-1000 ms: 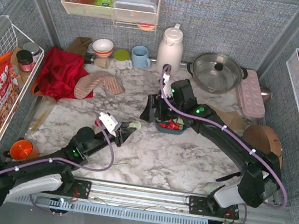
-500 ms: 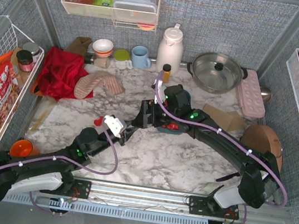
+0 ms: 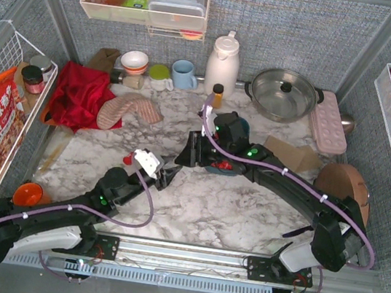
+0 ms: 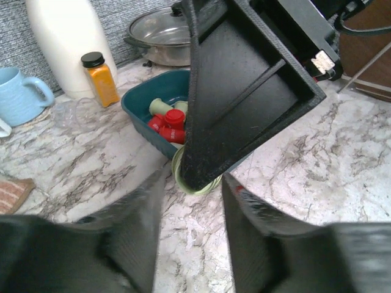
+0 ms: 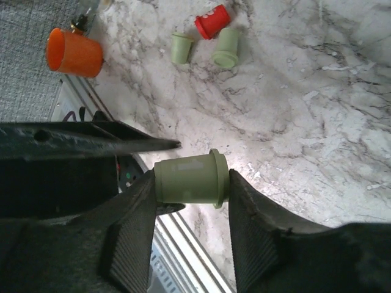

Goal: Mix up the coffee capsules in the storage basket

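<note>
The teal storage basket (image 4: pixel 138 110) holds red capsules (image 4: pixel 169 118) and a mint green one (image 4: pixel 160 107); in the top view it (image 3: pixel 212 169) is mostly hidden under my right arm. My right gripper (image 5: pixel 190 178) is shut on a mint green capsule (image 5: pixel 183 181), held sideways above the marble just left of the basket (image 3: pixel 184 152). That capsule's rim (image 4: pixel 197 187) shows below the right fingers in the left wrist view. My left gripper (image 4: pixel 192 204) is open and empty, just in front of the right one (image 3: pixel 167 176). Loose capsules lie on the table: one red (image 5: pixel 212 21) and two green (image 5: pixel 181 47).
An orange cup (image 5: pixel 74 52) stands at the near left (image 3: pixel 26 195). A white jug (image 4: pixel 67 43), a spice jar (image 4: pixel 101 78), a blue mug (image 3: pixel 184 75) and a lidded pot (image 3: pixel 284 93) stand behind the basket. A red cloth (image 3: pixel 78 92) lies at the back left.
My right gripper has moved slightly toward the left gripper. My left gripper has opened. The spice jar behind the basket has come into view.
</note>
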